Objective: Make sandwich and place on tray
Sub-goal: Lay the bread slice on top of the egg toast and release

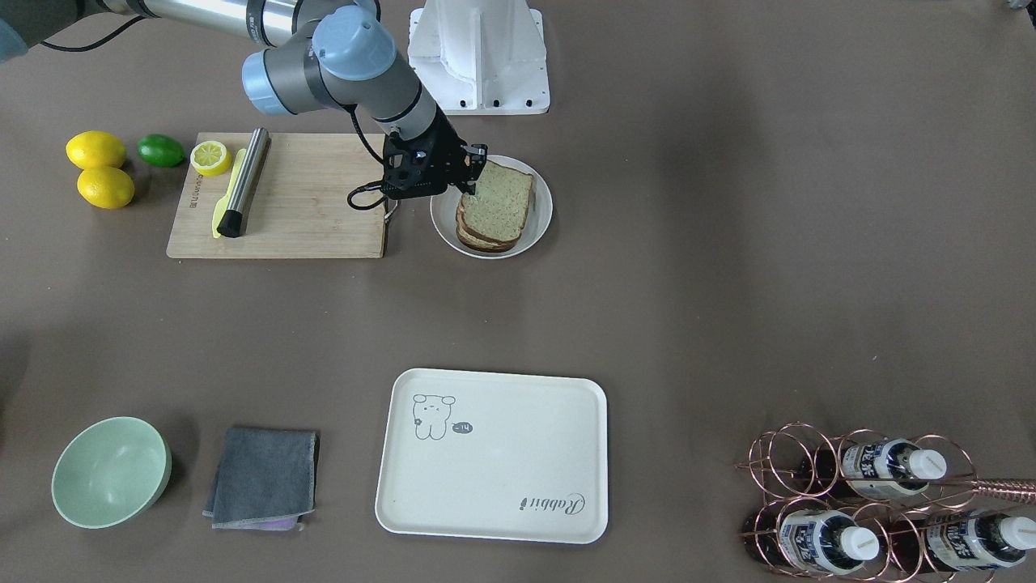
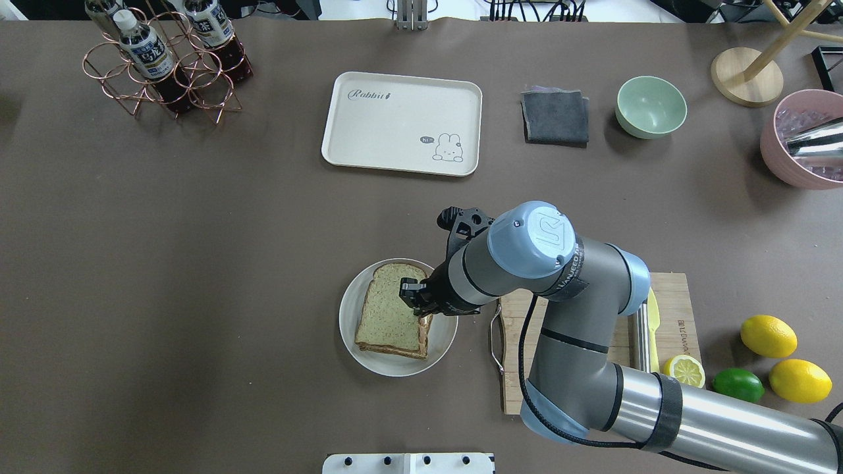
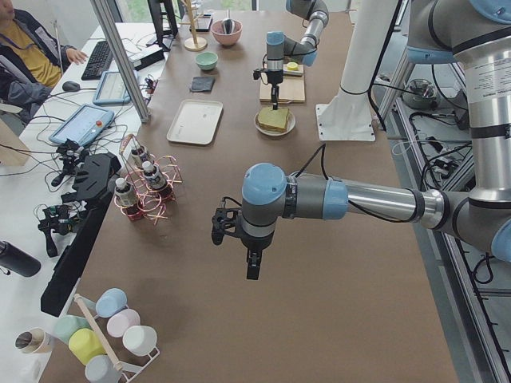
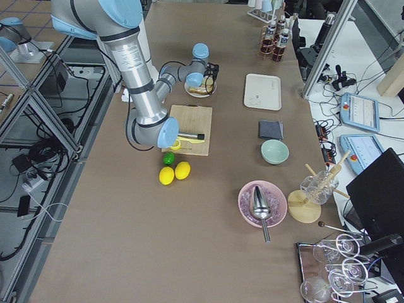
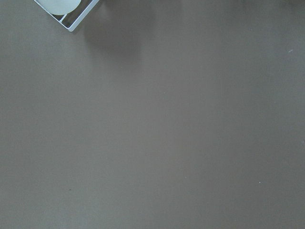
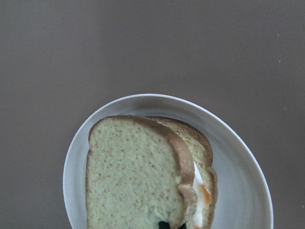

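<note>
The sandwich [image 1: 498, 206], two tan bread slices with white egg and orange yolk between them, lies on a round white plate [image 1: 538, 231]. My right gripper [image 1: 473, 182] is shut on the sandwich's edge nearest the cutting board, also seen in the overhead view [image 2: 415, 296]. In the right wrist view the sandwich [image 6: 138, 181] fills the lower middle, above the plate [image 6: 238, 167]. The cream-white tray [image 1: 502, 478] lies bare across the table, its rim in the overhead view [image 2: 395, 131]. My left gripper [image 3: 252, 267] hangs over bare table far from the plate; I cannot tell if it is open.
A wooden cutting board [image 1: 307, 202] with a metal rod, a yellow knife and a lemon half lies beside the plate. Lemons [image 1: 95, 150] and a lime [image 1: 161, 150] lie past it. A green bowl [image 1: 111, 471], grey cloth [image 1: 263, 476] and bottle rack [image 1: 866, 502] flank the tray.
</note>
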`<action>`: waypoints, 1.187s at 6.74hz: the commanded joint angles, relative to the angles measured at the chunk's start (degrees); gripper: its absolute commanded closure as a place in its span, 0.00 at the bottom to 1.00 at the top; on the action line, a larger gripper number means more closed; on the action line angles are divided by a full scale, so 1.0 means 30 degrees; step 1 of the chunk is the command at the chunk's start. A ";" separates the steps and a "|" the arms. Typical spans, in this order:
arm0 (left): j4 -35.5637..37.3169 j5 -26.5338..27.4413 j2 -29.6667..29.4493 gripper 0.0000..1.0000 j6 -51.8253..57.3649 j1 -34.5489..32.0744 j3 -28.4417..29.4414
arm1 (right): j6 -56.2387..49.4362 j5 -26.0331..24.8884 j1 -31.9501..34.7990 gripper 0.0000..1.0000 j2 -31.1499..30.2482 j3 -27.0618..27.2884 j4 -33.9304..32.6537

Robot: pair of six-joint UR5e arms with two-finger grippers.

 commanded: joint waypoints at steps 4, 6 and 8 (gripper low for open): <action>0.0058 -0.0031 -0.0006 0.02 -0.0116 0.0000 -0.0068 | 0.0119 -0.0175 -0.0057 0.00 -0.0081 -0.0006 -0.0149; 0.0088 -0.0815 -0.0937 0.02 -0.2681 0.0725 -0.0272 | 0.0147 0.0232 0.0728 0.00 -0.0488 0.0663 -0.0236; 0.0088 -0.1406 -0.2721 0.02 -0.5898 0.3180 -0.0857 | 0.0001 0.1631 0.2451 0.00 -0.2858 0.2481 -0.0295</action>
